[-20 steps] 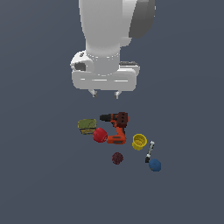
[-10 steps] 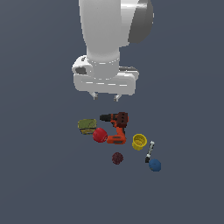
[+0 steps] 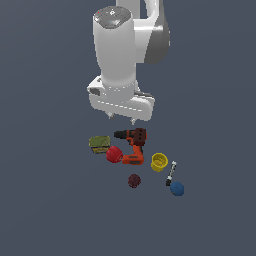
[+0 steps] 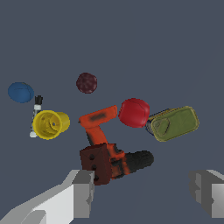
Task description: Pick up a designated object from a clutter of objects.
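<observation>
The orange-red power drill [image 3: 133,146] with a black nose lies on its side on the dark floor, in the middle of the clutter. Its rear housing is dark red-brown. My gripper [image 3: 122,119] hangs open and empty just above the drill, slightly towards the exterior view's left. In the wrist view the drill [image 4: 97,127] lies between and beyond my open gripper [image 4: 144,192], with the rear housing close to one finger [image 4: 83,192].
Around the drill lie an olive-green box [image 3: 99,144], a red ball [image 3: 114,154] touching the drill's base, a yellow cup [image 3: 159,162], a dark maroon berry [image 3: 134,181], a black-and-white marker [image 3: 171,173] and a blue ball [image 3: 177,188].
My gripper has come down towards the drill and stays open. The objects have not moved.
</observation>
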`<state>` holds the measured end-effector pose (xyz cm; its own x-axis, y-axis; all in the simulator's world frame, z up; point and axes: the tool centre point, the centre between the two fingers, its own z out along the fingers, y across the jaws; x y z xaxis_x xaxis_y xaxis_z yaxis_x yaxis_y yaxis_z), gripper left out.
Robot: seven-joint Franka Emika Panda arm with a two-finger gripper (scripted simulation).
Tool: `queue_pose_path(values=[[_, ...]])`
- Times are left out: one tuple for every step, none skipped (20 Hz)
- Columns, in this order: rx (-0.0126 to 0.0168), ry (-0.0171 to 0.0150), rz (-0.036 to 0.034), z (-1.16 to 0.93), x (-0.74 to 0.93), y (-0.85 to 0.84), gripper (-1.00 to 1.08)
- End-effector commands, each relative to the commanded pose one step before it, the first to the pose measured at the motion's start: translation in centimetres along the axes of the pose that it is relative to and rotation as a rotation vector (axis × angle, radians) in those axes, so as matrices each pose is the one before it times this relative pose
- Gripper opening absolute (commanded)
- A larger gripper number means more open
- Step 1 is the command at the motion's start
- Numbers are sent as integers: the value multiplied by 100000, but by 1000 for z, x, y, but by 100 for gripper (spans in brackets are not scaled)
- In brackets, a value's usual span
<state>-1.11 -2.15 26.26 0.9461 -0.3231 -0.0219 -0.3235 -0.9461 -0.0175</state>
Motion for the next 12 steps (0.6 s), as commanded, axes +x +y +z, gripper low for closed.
queue_pose_path(values=[[539, -461, 7112, 1374, -209, 71, 68], [199, -186, 2899, 550, -89, 45, 68], [186, -187, 2907, 548, -93, 53, 68], [173, -188, 2914, 545, -96, 62, 68], [161, -188, 2921, 542, -98, 70, 68], [148, -188, 2929, 539, -100, 80, 68], [135, -187, 2935, 536, -102, 88, 68], [122, -185, 2942, 533, -103, 98, 68], [109, -183, 2949, 530, -103, 107, 68], [97, -180, 2955, 527, -104, 116, 68], [84, -177, 2962, 523, -103, 125, 68], [72, -173, 2967, 520, -103, 134, 68]])
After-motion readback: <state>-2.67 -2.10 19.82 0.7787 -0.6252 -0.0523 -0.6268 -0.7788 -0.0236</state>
